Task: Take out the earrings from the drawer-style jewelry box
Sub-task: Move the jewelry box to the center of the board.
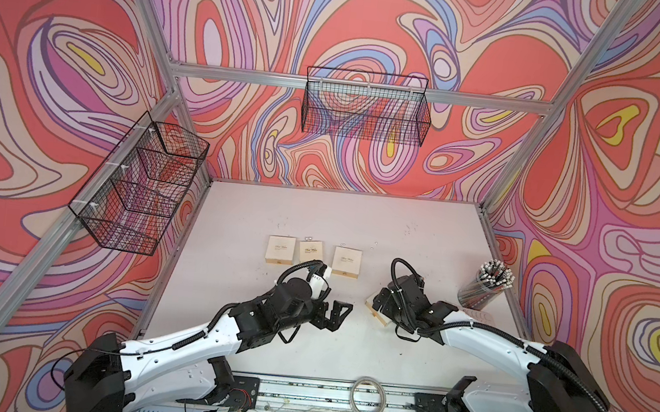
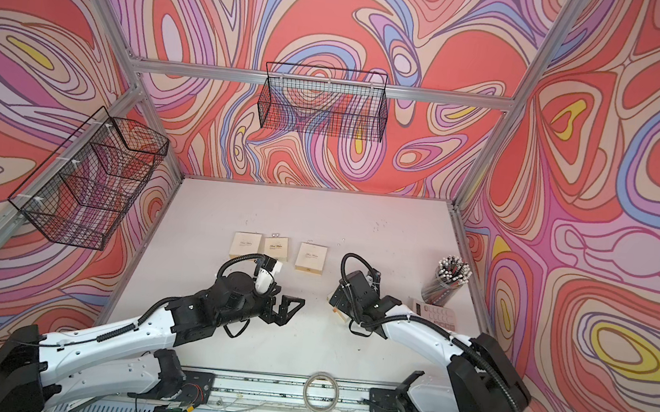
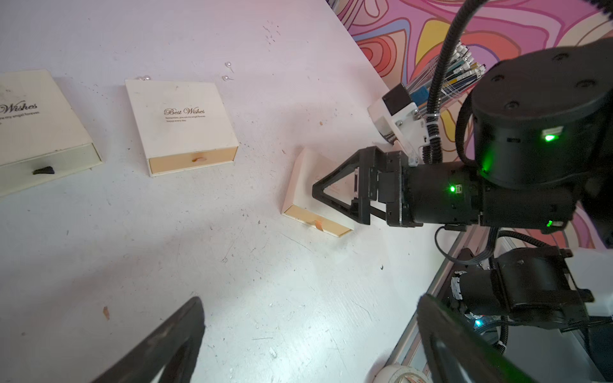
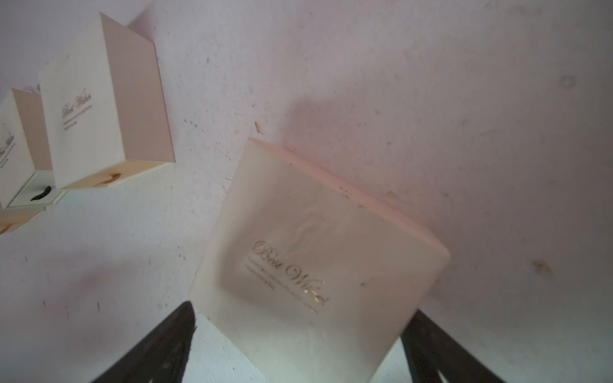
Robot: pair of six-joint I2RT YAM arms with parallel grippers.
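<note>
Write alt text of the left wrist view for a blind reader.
The right gripper, jaws wide, is over a cream drawer box near the table edge. Two more boxes lie beyond, with tiny pearl earrings loose on the table beside one. The left gripper's open fingers frame the view.

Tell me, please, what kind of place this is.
Probably a robot test cell: an aluminium frame with swirl-printed walls encloses a white table, and the left arm and right arm stand on a rail.

My top views look down on the whole table (image 1: 318, 222) from high; both close wrist cameras share three cream boxes (image 3: 300, 185).
</note>
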